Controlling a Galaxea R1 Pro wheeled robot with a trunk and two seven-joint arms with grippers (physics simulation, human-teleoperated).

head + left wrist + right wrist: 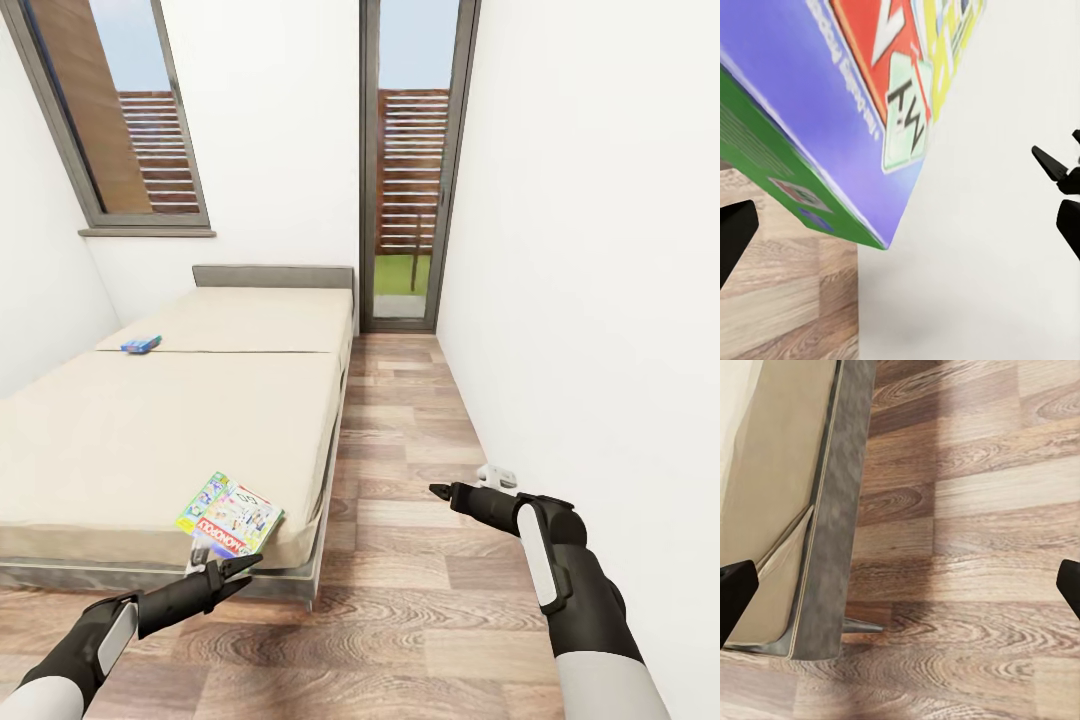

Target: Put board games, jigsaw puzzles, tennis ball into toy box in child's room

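Left hand (232, 570) at Monopoly box (230, 516), lower left of frame, on bed (150, 440) corner.
Both hands wide open, holding nothing; right hand (440, 490) over floor. Blue game (141, 344) sits further up bed. Risk: box overhangs edge, a push w/ the fingers may tip it to floor.

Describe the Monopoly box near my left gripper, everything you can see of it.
The Monopoly box is a thin, flat, cardboard-looking game box, green and white with a red banner. It lies flat on the bed, at the near corner by the mattress edge, turned askew. The left gripper sits open just below it; contact cannot be told. The left wrist view shows its green side and printed face.
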